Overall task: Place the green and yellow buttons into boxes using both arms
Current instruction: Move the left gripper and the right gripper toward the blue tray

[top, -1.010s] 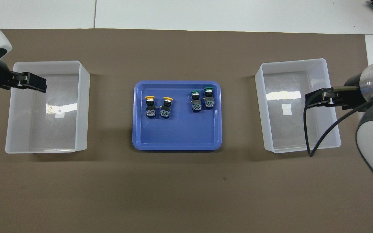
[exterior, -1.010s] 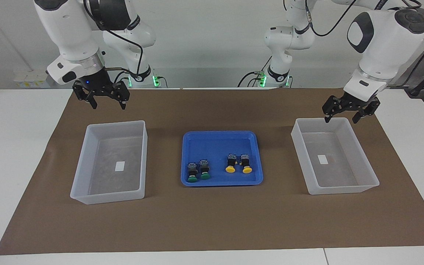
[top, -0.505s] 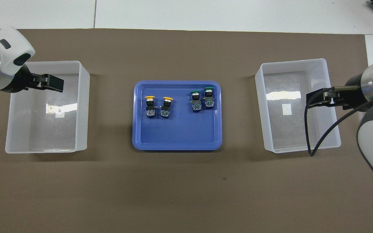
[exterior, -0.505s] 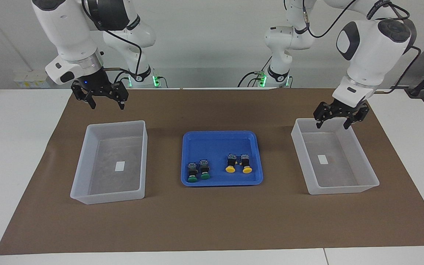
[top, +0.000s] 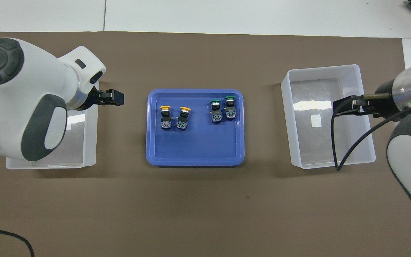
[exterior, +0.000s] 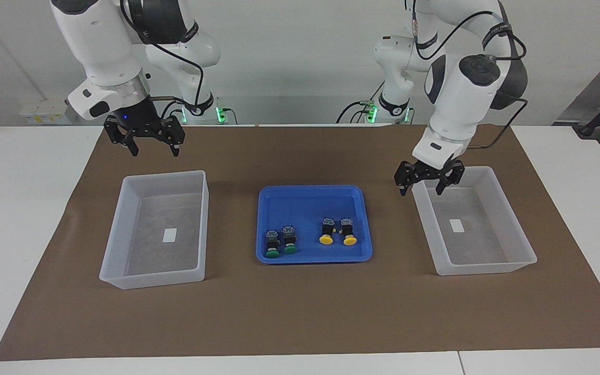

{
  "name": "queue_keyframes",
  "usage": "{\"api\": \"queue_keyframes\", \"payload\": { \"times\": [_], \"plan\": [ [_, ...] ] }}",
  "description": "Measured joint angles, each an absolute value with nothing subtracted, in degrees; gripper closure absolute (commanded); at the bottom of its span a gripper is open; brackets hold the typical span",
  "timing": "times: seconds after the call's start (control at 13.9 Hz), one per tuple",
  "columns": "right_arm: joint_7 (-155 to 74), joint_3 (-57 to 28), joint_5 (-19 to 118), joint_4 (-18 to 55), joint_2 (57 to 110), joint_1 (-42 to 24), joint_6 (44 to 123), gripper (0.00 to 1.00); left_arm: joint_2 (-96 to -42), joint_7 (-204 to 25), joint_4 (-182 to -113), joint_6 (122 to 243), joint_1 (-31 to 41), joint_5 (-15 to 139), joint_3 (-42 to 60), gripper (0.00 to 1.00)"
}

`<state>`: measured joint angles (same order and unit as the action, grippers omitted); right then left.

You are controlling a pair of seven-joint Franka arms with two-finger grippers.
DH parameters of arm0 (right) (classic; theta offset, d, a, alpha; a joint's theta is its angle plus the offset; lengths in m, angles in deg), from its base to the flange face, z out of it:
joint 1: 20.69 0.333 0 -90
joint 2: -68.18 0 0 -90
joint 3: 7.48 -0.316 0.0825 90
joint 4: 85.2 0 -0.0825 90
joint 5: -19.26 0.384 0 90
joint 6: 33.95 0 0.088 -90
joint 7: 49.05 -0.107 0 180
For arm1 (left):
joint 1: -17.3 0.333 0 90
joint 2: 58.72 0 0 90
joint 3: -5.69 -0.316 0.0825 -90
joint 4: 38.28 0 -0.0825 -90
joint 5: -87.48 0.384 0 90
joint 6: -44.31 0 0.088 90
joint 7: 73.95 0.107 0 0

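Two green buttons (exterior: 280, 244) (top: 223, 110) and two yellow buttons (exterior: 337, 233) (top: 174, 117) lie on their sides in a blue tray (exterior: 310, 197) (top: 194, 150). One box (exterior: 151, 278) (top: 319, 73) stands at the right arm's end, another box (exterior: 487, 268) (top: 90, 142) at the left arm's end; both hold no buttons. My left gripper (exterior: 421, 191) (top: 114, 97) is open and empty over its box's wall that faces the tray. My right gripper (exterior: 154, 151) (top: 344, 107) is open and empty, high over its box.
A brown mat (exterior: 300, 312) (top: 205, 207) covers the middle of the white table (exterior: 19, 208) and carries the tray and both boxes. A black cable (top: 348, 142) hangs from the right arm over its box.
My left gripper has swung from over the middle of its box toward the tray and now hangs over the box's tray-side wall. My right gripper has barely moved. The buttons lie as before.
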<state>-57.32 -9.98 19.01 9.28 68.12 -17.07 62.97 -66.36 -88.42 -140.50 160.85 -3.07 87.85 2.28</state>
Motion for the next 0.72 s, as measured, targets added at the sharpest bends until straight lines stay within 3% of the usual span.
{"api": "queue_keyframes", "payload": {
  "times": [0.36,0.72],
  "plan": [
    [-59.5,-10.01,19.01,10.29,68.86,-15.72,67.48,0.0,-67.24,-92.88,-146.45,170.82,-5.86,86.06,2.36,0.0],
    [-62.83,-10.07,19.01,14.91,71.92,-12.15,79.05,0.0,-71.58,-96.71,-147.64,176.55,-9.18,86.0,2.42,0.0]
  ]
}}
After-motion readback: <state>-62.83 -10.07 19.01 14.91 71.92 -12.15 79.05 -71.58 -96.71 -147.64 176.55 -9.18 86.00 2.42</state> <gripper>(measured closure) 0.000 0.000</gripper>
